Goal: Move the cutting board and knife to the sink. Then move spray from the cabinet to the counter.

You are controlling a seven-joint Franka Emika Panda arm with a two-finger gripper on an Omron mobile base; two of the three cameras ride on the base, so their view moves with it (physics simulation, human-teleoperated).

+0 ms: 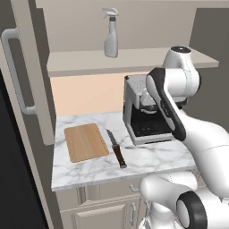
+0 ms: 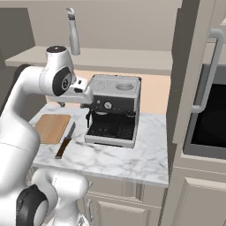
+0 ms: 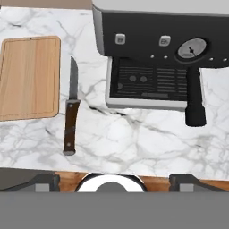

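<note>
I see the knife point(image 3: 71, 107) just right of the cutting board point(image 3: 29, 77) on the bench point(image 3: 147, 143), below my jaws; their spread I cannot tell.

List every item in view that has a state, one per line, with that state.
cutting board: flat on the counter, bare, untouched.
knife: flat on the counter beside the board, apart from it, blade pointing to the wall.
spray: upright on the cabinet shelf.
cabinet door: open.
coffee machine: upright on the counter, nothing under its spout.
gripper: above the counter, holding nothing; jaw opening unclear.
</note>
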